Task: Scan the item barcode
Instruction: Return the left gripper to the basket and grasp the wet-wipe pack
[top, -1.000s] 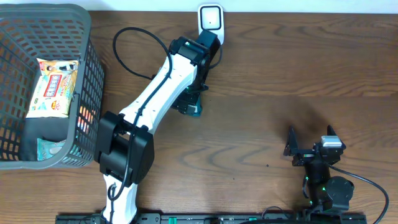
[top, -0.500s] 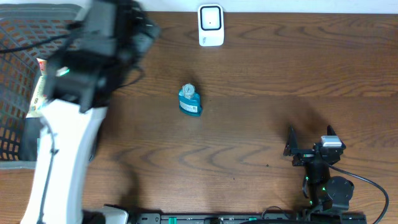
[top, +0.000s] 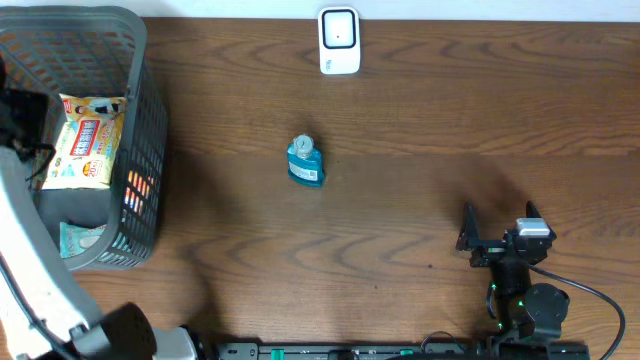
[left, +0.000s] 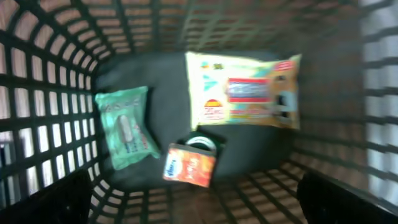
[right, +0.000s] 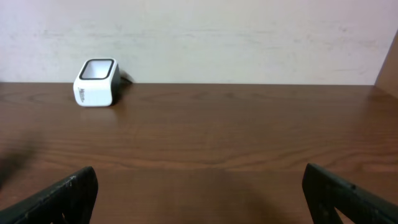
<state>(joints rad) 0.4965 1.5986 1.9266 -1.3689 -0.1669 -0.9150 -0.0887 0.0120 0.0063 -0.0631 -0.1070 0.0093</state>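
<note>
- The small teal bottle (top: 305, 160) stands upright on the brown table (top: 420, 130), near the middle, with bare wood on every side. Its label is too small to read.
- The white scanner (top: 339, 41) sits at the table's far edge, well apart from the bottle. In the right wrist view (right: 96, 82) it stands close to a pale wall, and the faint lettering on its side cannot be read.
- The grey mesh basket (top: 140, 120) fills the table's far left corner.
- Inside the basket lies a yellow packet (left: 245, 90) with red and blue label blocks, whose writing is blurred.
- Beside it are a green packet (left: 127, 127) and an orange box (left: 189, 165) with a blue logo patch, neither of them legible.
- The left pincer (left: 194, 198) hangs over the basket's inside, its fingers spread wide and empty, touching nothing.
- The white left arm (top: 30, 260) runs along the table's left edge.
- The right pincer (top: 498, 212) rests near the front right, released and empty, with open table ahead of it.
</note>
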